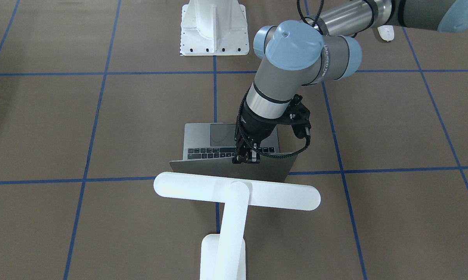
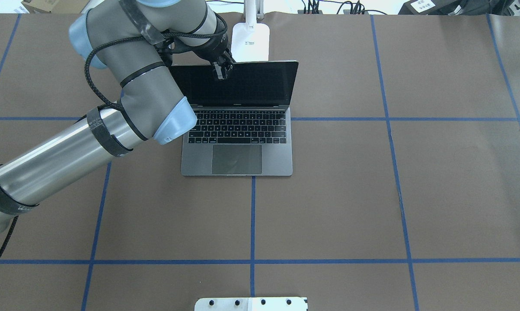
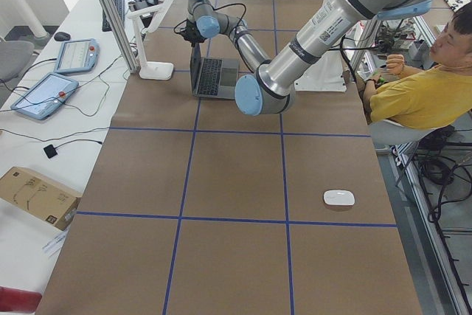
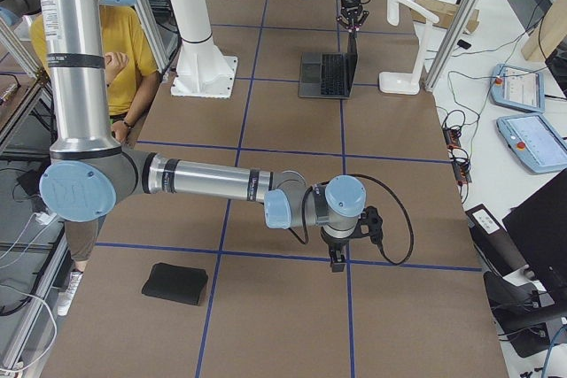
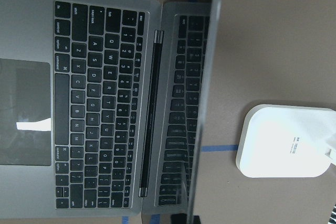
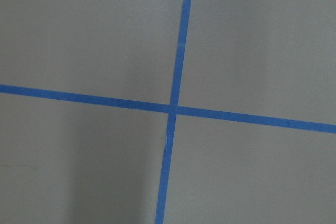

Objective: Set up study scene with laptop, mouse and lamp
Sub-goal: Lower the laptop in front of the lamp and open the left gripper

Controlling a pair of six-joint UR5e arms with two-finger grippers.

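The left gripper [image 2: 220, 71] is pinching the top edge of the lid of the laptop [image 2: 237, 160], which stands open toward the table's far edge, just in front of the lamp [image 1: 234, 194] base, so the lid-opening step looks nearly done. The next move calls for letting go and fetching the mouse [image 3: 339, 198], which lies near the robot-side edge. The right gripper [image 4: 337, 263] hangs over the table, and I cannot tell whether it is spread or closed.

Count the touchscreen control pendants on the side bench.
2. Both lie on the white bench beside the table, in the left side view: the far pendant about level with the lamp, the near pendant closer to the camera. None seem hidden.
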